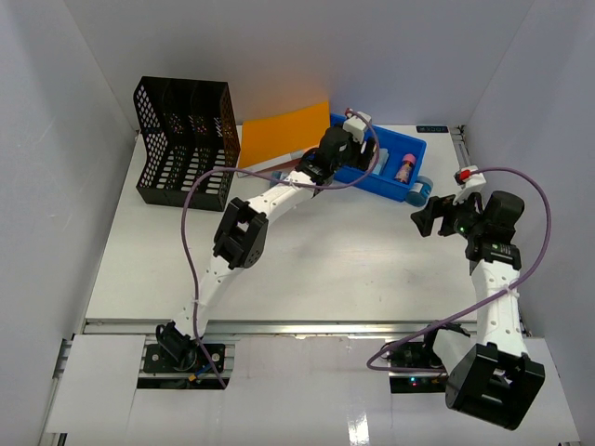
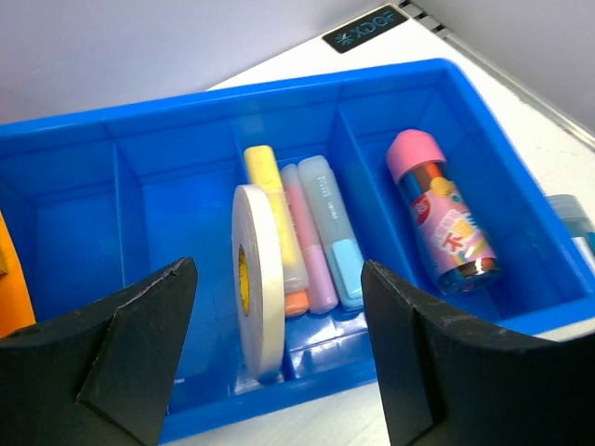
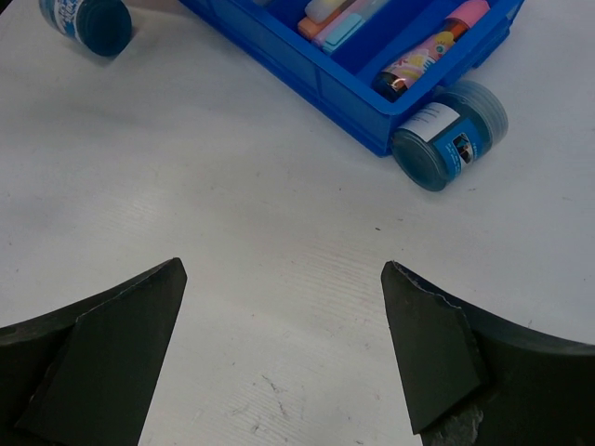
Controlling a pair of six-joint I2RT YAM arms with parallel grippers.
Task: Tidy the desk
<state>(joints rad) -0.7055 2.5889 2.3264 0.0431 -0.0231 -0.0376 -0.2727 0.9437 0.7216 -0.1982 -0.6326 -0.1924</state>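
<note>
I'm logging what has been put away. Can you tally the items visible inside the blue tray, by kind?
Tape roll: 1
Highlighters (yellow, orange, pink, pale blue): 4
Pink-capped tube: 1
Total: 6

Plain white walls (image 1: 279,46) on three sides
</note>
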